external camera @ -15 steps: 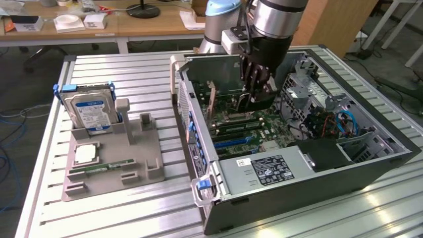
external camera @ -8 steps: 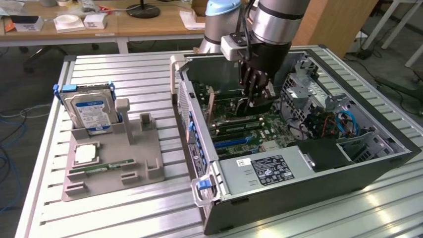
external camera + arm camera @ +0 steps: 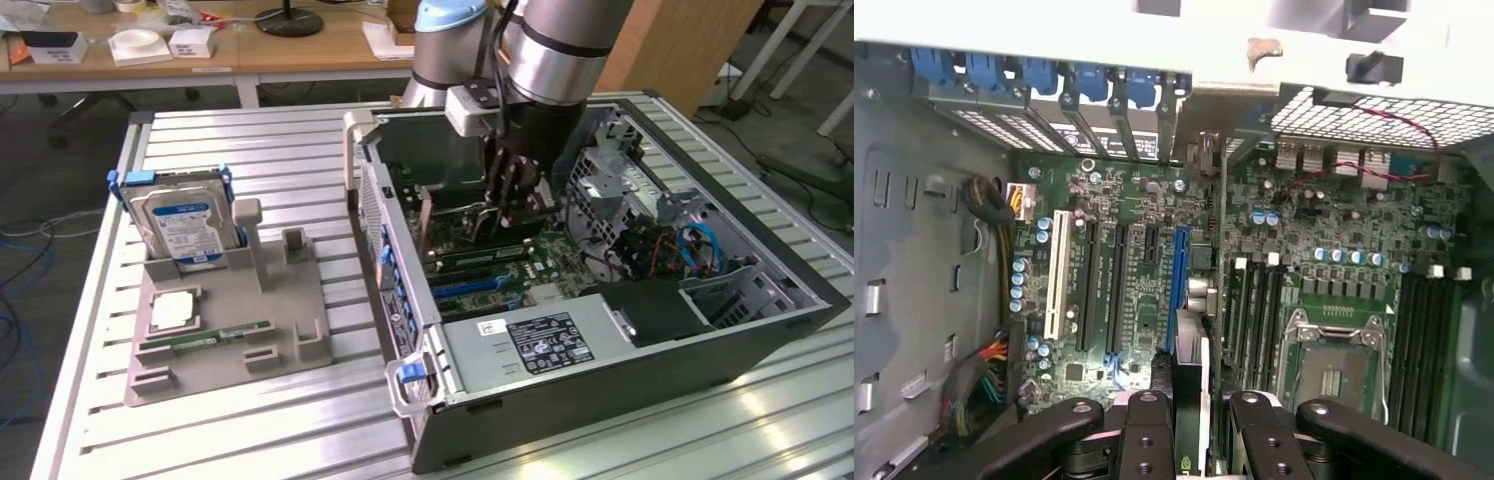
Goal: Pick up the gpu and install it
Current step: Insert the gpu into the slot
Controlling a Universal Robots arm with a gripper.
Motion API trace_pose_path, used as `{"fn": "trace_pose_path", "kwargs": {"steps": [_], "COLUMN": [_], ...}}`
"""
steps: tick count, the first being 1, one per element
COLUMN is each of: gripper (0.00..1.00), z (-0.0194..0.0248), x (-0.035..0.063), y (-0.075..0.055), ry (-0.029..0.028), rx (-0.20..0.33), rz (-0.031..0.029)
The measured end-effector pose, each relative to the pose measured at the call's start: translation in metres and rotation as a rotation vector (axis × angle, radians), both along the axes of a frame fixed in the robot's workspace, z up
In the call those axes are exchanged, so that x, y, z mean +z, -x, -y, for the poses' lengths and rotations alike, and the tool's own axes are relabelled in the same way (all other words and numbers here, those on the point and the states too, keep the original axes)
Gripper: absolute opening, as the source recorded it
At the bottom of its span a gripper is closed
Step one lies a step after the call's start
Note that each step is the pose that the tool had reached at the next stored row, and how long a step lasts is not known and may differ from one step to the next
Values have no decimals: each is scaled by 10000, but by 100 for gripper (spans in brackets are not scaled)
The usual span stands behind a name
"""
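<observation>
The tool [image 3: 1199, 432] is closed on the gpu [image 3: 1192, 360]: two black fingers [image 3: 1147, 435] press one face and two the other, with the card standing on edge between them. The gpu is inside the open computer case [image 3: 641, 385], above the motherboard [image 3: 1144, 310] and in line with the long blue expansion slot [image 3: 1179, 270]; whether its lower edge is touching the slot cannot be determined. In the wrist view the gpu presents edge-on as a thin upright card with a pale silver-grey edge and a strip of green board close to the fingers. This view also gives the white expansion slot [image 3: 1057, 270], the blue retention clips [image 3: 1034, 72] along the rear wall and the CPU socket [image 3: 1334, 355]. The exterior view gives the tool [image 3: 518, 205] lowered into the case from above, the power supply [image 3: 541, 345] with its label, and the slatted metal desk [image 3: 267, 150]. Beside the case, towards the exterior view's left, a grey holder [image 3: 200, 385] carries an upright hard drive [image 3: 187, 225], a processor chip [image 3: 174, 310] and a memory stick [image 3: 207, 340]
</observation>
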State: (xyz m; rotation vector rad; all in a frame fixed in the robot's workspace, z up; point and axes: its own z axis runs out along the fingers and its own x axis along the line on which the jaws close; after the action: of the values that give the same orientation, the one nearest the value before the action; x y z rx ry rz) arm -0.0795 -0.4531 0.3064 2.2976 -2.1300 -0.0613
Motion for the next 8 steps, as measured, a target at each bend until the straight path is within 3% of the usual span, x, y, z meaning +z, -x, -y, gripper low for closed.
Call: {"fn": "trace_pose_path", "kwargs": {"steps": [3, 8], "gripper": [27, 27], "z": [1, 1], "x": [-46, -97], "y": [0, 2], "ry": [1, 1], "rx": [91, 182], "rz": [3, 103]}}
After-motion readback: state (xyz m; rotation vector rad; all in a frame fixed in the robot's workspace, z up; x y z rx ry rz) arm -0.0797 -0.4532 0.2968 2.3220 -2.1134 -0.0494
